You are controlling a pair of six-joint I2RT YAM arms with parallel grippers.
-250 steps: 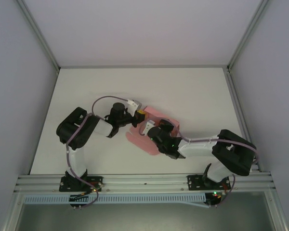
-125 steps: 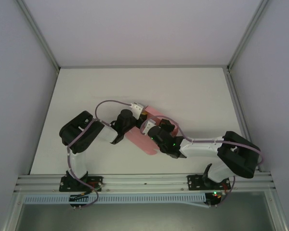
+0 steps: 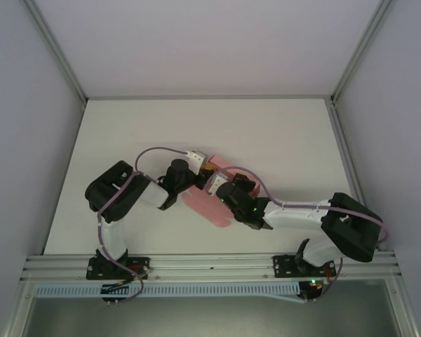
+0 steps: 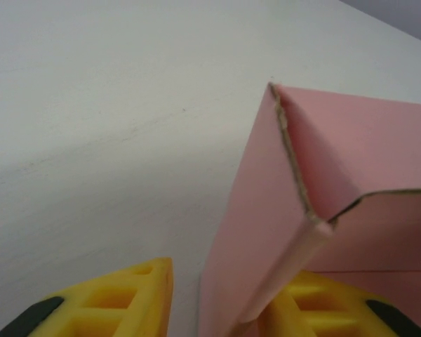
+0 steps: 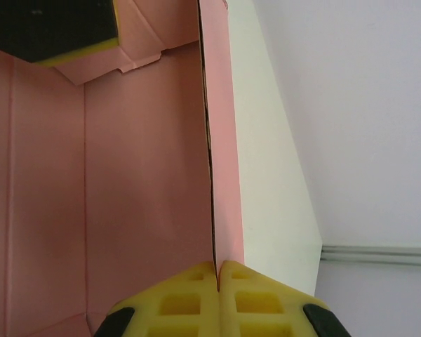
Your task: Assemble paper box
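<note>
White table (image 3: 281, 140) carrying the pale-pink paper box (image 3: 207, 208), partly folded, near its centre between both arms. Right fingers (image 5: 222, 279) are pressed together on an upright box wall. Left fingers (image 3: 206, 166) are parted, straddling another wall.

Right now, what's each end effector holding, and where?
Right end effector pinches the paper box by a wall's edge; left end effector straddles another wall, unclamped.

The white counter (image 3: 196, 126) carries one thing, the pale-pink paper box (image 3: 209, 208). Part of the box lies flat on the surface, with a wall folded upright. Most of the counter stretches beyond the box's far side.
</note>
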